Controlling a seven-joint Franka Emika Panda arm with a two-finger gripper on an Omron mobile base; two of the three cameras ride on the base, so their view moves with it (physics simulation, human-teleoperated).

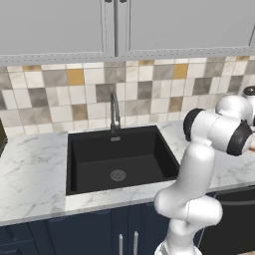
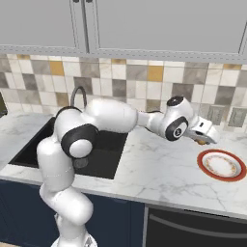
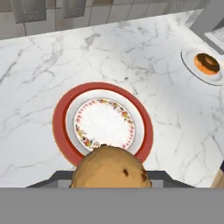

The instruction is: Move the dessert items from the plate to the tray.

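Closest to me in the hand view, a tan cookie [image 3: 110, 167] with dark chips sits right at my hand [image 3: 111, 175], lifted clear of the table [image 3: 39, 65]. I judge my fingers are closed on it, though the cookie hides the tips, so how wide they stand I cannot tell. In the right base view my hand [image 2: 205, 138] hangs above the marble just left of the red-rimmed plate [image 2: 222, 165], with a bit of orange-brown showing beneath it.

Just beyond the cookie lies the plate [image 3: 59, 127], and its flowered centre is bare: nothing is left on it, as far as I can see. Farther off, to the right in the hand view, a chocolate-topped doughnut [image 3: 207, 63] rests on a small white saucer [image 3: 189, 61], well apart from the plate.

So the pick looks done and the plate looks emptied. What remains is carrying this cookie to the tray and setting it down; where the tray stands I cannot tell.
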